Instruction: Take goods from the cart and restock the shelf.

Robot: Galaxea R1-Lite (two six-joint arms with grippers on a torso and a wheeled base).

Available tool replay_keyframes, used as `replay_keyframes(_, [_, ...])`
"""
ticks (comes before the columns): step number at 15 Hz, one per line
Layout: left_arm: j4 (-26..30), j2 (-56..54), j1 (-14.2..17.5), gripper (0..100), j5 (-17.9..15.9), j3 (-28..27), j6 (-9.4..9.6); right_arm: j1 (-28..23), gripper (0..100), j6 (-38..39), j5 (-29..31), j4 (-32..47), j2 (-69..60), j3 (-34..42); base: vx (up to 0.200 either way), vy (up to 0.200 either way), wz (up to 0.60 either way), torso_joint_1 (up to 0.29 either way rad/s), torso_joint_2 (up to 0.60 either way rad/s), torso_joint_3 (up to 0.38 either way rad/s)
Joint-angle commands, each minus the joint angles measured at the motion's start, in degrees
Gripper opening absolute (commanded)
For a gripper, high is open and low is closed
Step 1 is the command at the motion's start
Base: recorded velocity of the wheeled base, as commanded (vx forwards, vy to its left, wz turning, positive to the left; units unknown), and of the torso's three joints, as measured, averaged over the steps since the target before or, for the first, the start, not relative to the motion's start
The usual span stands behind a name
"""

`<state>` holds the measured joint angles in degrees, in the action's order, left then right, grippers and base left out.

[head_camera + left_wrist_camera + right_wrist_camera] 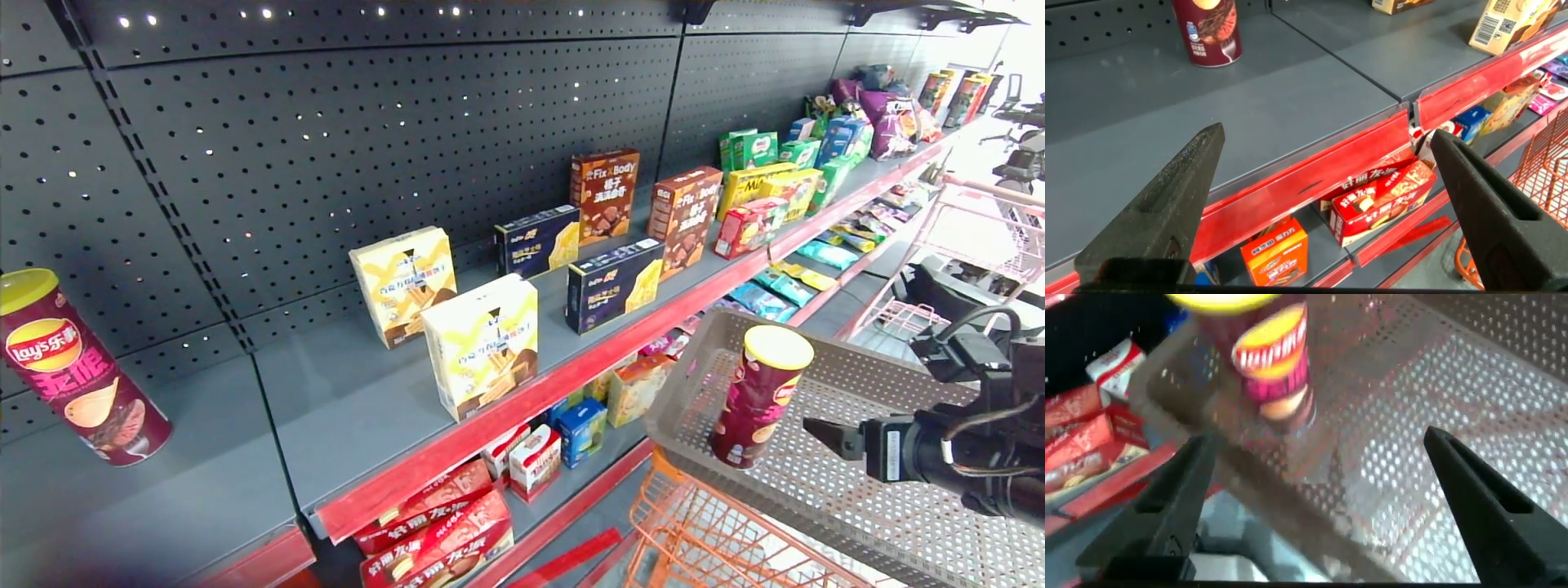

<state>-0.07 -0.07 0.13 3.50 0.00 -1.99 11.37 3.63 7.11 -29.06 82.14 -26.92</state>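
Left tool [1327, 135] and right tool [1315, 441] are both wide open and empty; one chip can [77, 367] is on the shelf [343, 408], a second chip can [759, 396] is in the grey basket [857, 490].
In the head view the first can stands at the left edge of the frame, well apart from the snack boxes [482, 347] in the middle. The second can stands upright at lower right, in the basket on the orange cart [702, 531], with the right tool near it. The left tool faces the shelf's red front edge.

Head cam overlooks shelf [343, 408] and cart tray [824, 506]; left wrist close on shelf, right wrist on tray.
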Motion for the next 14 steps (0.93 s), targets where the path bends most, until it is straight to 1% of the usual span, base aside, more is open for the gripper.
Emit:
replay_keyframes(1, [0.0, 0.1, 0.0, 100, 0.0, 0.0, -0.03, -0.5, 100, -0.1, -0.1, -3.9, 8.7, -2.2, 0.0, 0.0, 0.0, 0.0, 0.0, 0.0])
replay_keyframes(4, [0.0, 0.1, 0.0, 100, 0.0, 0.0, -0.03, 0.4, 100, -0.1, -0.1, -6.7, 13.4, -3.4, 0.0, 0.0, 0.0, 0.0, 0.0, 0.0])
replay_keyframes(7, [0.0, 0.1, 0.0, 100, 0.0, 0.0, -0.03, 0.9, 100, -0.5, -0.1, -7.3, 15.4, -5.8, 0.0, 0.0, 0.0, 0.0, 0.0, 0.0])
replay_keyframes(11, [0.0, 0.1, 0.0, 100, 0.0, 0.0, -0.03, 3.5, 100, -1.3, -0.1, -7.9, 17.8, -7.9, 0.0, 0.0, 0.0, 0.0, 0.0, 0.0])
replay_keyframes(14, [0.0, 0.1, 0.0, 100, 0.0, 0.0, -0.03, 4.2, 100, -1.4, -0.1, -8.7, 19.5, -9.3, 0.0, 0.0, 0.0, 0.0, 0.0, 0.0])
